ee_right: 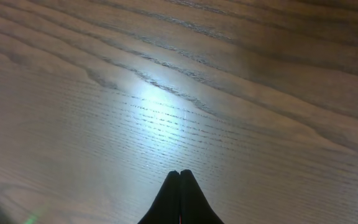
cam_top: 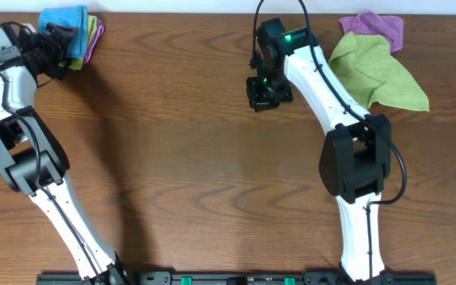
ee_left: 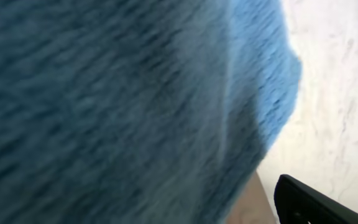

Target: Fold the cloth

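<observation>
Cloth, bright blue, sits folded small atop a lime-green and purple stack at the worktop's far-left corner, the left pincer spread wide beside it (no grip visible). The right pincer, pinched shut and empty, hangs mid-worktop. Folding looks done; only backing off remains.

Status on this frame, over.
Left end effector open against the cloth. Right end effector shut, over table. Cloth bunched atop green cloth and purple cloth, far-left corner.

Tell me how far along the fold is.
Done, apparently: the cloth sits compact on a green-and-purple pile. In hand: the left gripper is at it, jaws apparently open. The right gripper is shut over the table. Left: pulling the arm away.
</observation>
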`<state>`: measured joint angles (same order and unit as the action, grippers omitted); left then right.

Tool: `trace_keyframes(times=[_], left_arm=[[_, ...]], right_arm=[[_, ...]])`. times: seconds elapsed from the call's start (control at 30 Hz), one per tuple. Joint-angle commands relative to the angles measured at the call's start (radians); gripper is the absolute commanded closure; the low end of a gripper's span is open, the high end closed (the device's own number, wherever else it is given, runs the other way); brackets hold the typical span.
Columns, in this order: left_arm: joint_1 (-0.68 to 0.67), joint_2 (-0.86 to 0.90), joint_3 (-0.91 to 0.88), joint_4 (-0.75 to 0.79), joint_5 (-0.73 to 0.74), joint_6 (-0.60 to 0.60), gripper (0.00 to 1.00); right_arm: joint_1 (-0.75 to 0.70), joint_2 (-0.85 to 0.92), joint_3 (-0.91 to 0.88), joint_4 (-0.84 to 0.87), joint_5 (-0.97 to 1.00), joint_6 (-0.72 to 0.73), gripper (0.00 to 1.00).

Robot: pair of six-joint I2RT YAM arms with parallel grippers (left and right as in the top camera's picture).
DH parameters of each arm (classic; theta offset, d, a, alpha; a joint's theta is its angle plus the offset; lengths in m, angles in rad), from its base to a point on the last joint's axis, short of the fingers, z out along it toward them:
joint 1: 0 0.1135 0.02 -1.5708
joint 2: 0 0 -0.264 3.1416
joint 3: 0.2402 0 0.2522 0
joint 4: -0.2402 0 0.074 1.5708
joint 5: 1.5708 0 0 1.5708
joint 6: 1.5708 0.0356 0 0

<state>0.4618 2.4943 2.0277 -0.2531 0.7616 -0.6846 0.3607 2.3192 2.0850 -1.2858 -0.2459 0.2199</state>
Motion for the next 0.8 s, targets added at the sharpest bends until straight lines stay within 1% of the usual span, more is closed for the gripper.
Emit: trace_keyframes(times=[0.0,0.13,0.27,0.37,0.47,0.57,0.63,0.67,0.7,0.73,0.77], left_arm=[[0.005,-0.069,0.025,-0.035,0.002,0.077,0.05],[0.008,-0.141,0.025,-0.095,-0.036,0.130,0.05],[0.014,-0.209,0.025,-0.147,-0.035,0.138,0.05],[0.018,-0.285,0.025,-0.221,-0.045,0.192,0.05],[0.023,-0.365,0.025,-0.352,-0.114,0.221,0.04],[0.023,-0.449,0.025,-0.519,-0.190,0.298,0.04],[0.019,-0.510,0.025,-0.629,-0.201,0.361,0.04],[0.014,-0.536,0.025,-0.672,-0.203,0.394,0.04],[0.008,-0.564,0.025,-0.716,-0.211,0.432,0.05],[0.002,-0.587,0.025,-0.749,-0.224,0.462,0.04],[-0.009,-0.616,0.025,-0.789,-0.248,0.501,0.05]], right_arm=[[0.008,-0.024,0.004,0.002,0.006,0.011,0.99],[0.008,-0.024,0.004,0.007,0.006,0.011,0.99],[0.008,-0.024,0.004,0.014,0.006,0.011,0.99],[0.008,-0.024,0.004,0.014,0.006,0.011,0.99],[0.007,-0.025,0.006,0.010,0.006,0.011,0.99],[0.007,-0.025,0.039,-0.031,0.006,0.000,0.99],[0.006,-0.025,0.099,-0.095,0.010,-0.053,0.97],[0.005,-0.025,0.130,-0.127,0.024,-0.065,0.80],[0.003,-0.025,0.166,-0.164,0.053,-0.065,0.56],[0.001,-0.025,0.206,-0.203,0.086,-0.067,0.44],[0.000,-0.025,0.250,-0.246,0.122,-0.076,0.34]])
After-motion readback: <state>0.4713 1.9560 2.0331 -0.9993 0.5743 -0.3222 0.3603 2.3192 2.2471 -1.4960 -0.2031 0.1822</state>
